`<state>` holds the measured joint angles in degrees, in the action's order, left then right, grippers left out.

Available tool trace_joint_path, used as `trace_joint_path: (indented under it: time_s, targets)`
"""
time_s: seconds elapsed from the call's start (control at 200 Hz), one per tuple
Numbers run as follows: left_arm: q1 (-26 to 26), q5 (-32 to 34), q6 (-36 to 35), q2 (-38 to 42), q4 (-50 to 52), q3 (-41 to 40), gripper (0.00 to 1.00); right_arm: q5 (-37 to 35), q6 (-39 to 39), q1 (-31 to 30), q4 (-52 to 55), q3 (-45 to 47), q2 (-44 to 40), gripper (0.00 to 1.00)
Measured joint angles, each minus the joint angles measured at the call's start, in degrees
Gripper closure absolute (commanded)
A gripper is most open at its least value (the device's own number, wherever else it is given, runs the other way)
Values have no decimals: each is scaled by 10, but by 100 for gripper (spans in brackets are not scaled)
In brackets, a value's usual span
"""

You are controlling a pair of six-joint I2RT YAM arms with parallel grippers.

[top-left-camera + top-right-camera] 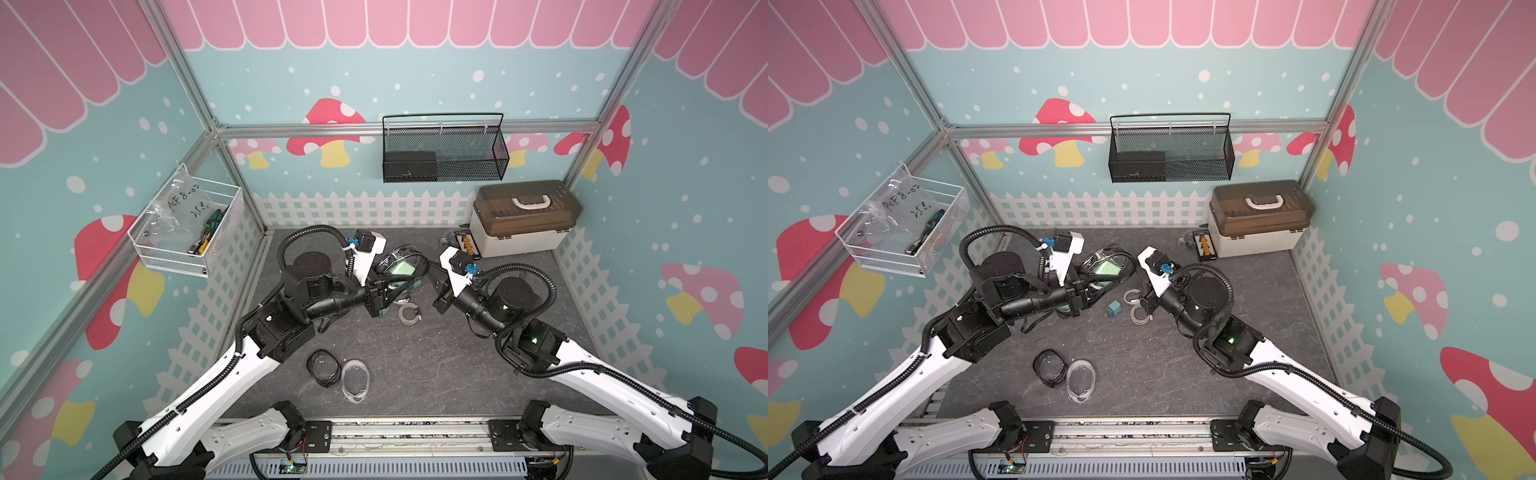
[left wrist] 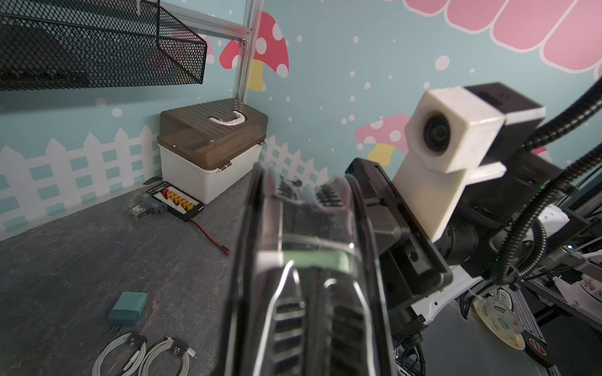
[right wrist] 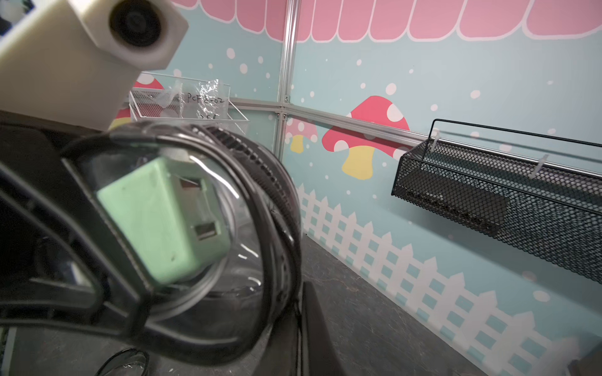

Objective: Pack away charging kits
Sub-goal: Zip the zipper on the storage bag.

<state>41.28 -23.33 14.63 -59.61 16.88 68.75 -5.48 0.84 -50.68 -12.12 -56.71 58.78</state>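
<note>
Dark tabletop (image 1: pixel 415 365), mushroom walls (image 1: pixel 270 83) — left gripper (image 2: pixel 306 195) clamped on black-rimmed pouch (image 3: pixel 277 208), green charger (image 3: pixel 163 221) inside; right gripper (image 3: pixel 311 309) fully closed beside pouch rim — hold unclear.

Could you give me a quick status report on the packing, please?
Left gripper shut on black-rimmed pouch, raised. Right gripper shut at its rim. Green charger inside pouch. Teal charger and four cables loose on table; nothing in the way.

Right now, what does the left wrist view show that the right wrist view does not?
Only left wrist: the beige box with brown lid, a teal charger and two coiled white cables. Only right wrist: the white wire basket. Both: the black-rimmed pouch holding a green charger, and the black mesh basket.
</note>
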Motion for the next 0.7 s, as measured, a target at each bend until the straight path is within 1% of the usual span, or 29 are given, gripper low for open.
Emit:
trace_joint_path:
  time_s: [0.225, 0.425, 0.55, 0.7]
  targets:
    - [0, 14, 1, 4, -17, -30, 100, -21, 71, 3, 53, -31, 19, 100]
    - [0, 50, 0, -12, -3, -32, 100, -15, 174, 22, 40, -23, 33, 100]
    - [1, 63, 1, -16, 9, -44, 100, 12, 231, 42, -9, 23, 35, 100]
    - [1, 71, 4, -16, 3, -68, 100, 68, 255, 76, -18, 34, 56, 100]
